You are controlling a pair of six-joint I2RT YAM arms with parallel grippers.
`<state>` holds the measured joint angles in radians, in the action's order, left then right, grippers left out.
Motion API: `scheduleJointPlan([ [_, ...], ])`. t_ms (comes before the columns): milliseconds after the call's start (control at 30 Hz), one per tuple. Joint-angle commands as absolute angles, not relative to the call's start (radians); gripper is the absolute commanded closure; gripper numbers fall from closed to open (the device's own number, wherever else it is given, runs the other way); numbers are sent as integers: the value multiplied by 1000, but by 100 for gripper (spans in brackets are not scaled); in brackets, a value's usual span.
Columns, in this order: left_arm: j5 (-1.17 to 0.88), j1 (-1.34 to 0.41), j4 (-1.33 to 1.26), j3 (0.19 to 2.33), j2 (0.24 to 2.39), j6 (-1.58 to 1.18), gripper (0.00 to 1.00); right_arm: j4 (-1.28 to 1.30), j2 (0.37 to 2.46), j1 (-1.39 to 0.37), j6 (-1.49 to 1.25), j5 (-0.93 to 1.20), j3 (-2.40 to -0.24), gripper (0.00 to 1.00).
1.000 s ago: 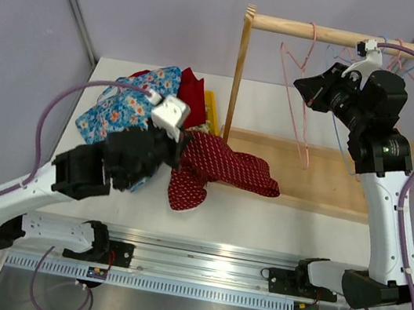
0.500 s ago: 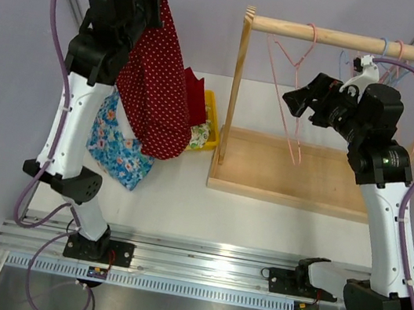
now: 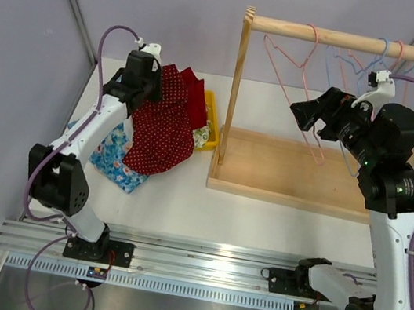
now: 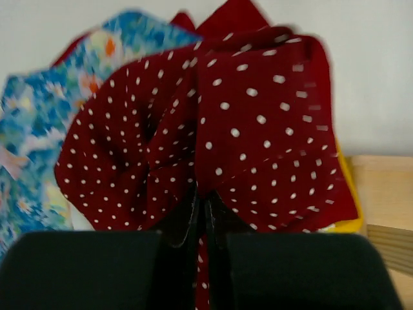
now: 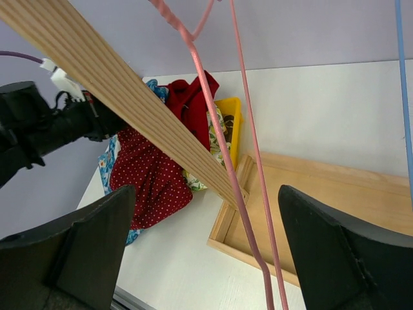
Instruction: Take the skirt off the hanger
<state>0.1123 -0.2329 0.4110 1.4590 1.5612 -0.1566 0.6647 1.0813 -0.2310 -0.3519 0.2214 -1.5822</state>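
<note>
The skirt is dark red with white dots and is draped over the clothes pile at the table's left. My left gripper is shut on its top edge. In the left wrist view the gripper pinches a fold of the skirt between nearly touching fingers. The pink hanger hangs bare on the wooden rail. My right gripper is up beside it and open. In the right wrist view the hanger's wires pass between the wide-apart fingers of the gripper without being pinched.
A blue floral garment, a plain red one and a yellow bin lie under and beside the skirt. The rack has an upright post and a wooden base tray. More blue and pink hangers hang further right.
The left arm has come down from high up, laying the skirt on the pile. The right gripper has opened, letting go of the pink hanger, and shifted slightly right.
</note>
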Motion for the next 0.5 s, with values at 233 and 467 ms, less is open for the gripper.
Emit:
scheduleJointPlan([
  [233,44,-127,480,1681,1755,-302,1,727,985,-230,-330,216,-1657,1],
  [467,74,-130,537,1657,1435,-261,1,752,894,-232,-328,166,-1637,1],
])
